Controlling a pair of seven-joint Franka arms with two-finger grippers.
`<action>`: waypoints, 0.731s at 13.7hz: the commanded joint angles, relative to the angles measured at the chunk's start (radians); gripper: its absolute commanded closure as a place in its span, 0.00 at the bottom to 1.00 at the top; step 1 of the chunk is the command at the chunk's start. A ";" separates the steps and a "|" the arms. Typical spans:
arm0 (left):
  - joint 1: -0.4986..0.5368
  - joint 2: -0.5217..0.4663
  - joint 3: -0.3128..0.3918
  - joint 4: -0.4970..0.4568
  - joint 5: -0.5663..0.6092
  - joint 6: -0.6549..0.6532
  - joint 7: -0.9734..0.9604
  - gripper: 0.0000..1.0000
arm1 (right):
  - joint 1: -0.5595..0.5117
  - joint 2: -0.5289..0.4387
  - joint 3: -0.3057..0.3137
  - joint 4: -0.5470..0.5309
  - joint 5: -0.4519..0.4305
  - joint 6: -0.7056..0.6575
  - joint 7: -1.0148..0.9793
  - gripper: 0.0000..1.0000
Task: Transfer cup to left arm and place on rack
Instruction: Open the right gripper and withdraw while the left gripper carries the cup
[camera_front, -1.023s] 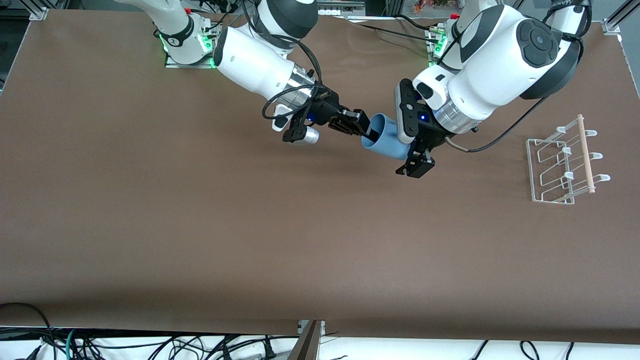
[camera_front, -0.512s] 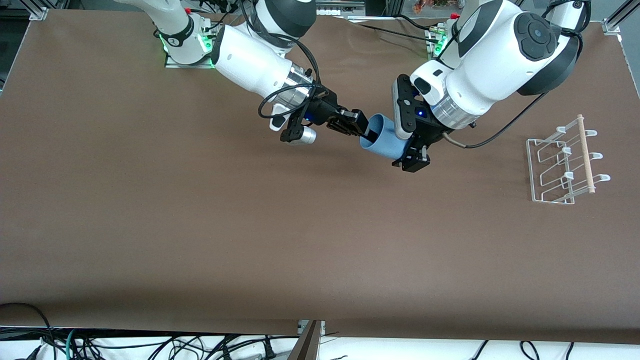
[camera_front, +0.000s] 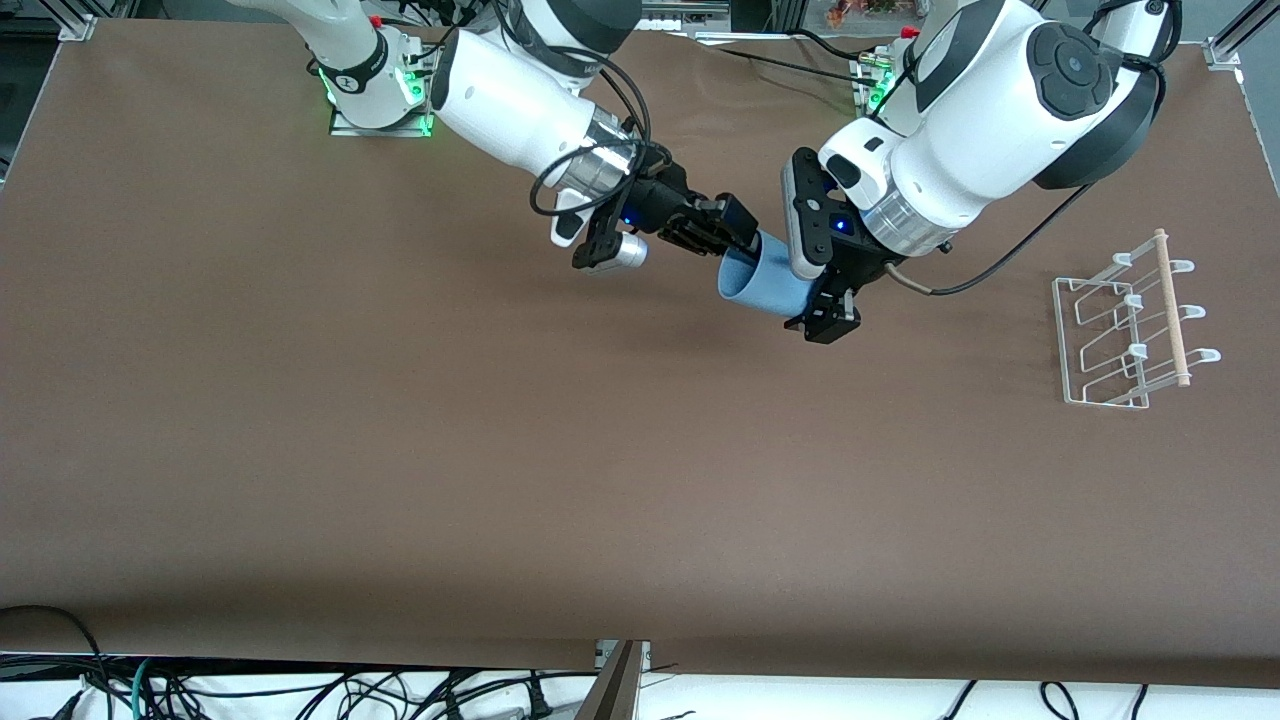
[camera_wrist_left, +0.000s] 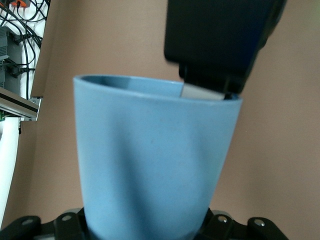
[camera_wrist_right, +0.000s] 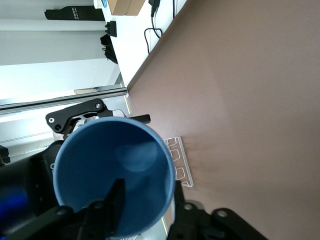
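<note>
The light blue cup (camera_front: 762, 281) hangs in the air over the table's middle, lying on its side with its mouth toward the right arm. My left gripper (camera_front: 806, 296) is shut on the cup's body near its base; the cup fills the left wrist view (camera_wrist_left: 150, 160). My right gripper (camera_front: 742, 237) is at the cup's mouth. In the right wrist view one finger (camera_wrist_right: 116, 200) is inside the cup (camera_wrist_right: 115, 170), away from the wall, and the other stands just outside the rim, so it is open. The white wire rack (camera_front: 1130, 322) stands at the left arm's end of the table.
The brown table (camera_front: 400, 450) is bare around the arms. The rack's wooden dowel (camera_front: 1171, 305) runs along its outer side. The left arm's black cable (camera_front: 1010, 262) arcs between its wrist and the rack. Loose cables lie below the table's near edge.
The left gripper closed on the cup's body. The right gripper then let go of the rim and shifted slightly, with one finger still inside the mouth.
</note>
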 joint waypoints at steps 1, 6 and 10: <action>0.000 0.013 0.048 0.047 -0.010 -0.077 -0.008 1.00 | 0.007 -0.029 -0.003 0.006 -0.010 -0.012 0.001 0.00; 0.009 0.013 0.215 0.067 -0.010 -0.190 0.139 1.00 | 0.004 -0.087 -0.075 -0.020 -0.012 -0.129 0.001 0.00; 0.021 0.021 0.342 0.067 0.008 -0.259 0.238 1.00 | 0.004 -0.150 -0.217 -0.028 -0.104 -0.465 0.003 0.00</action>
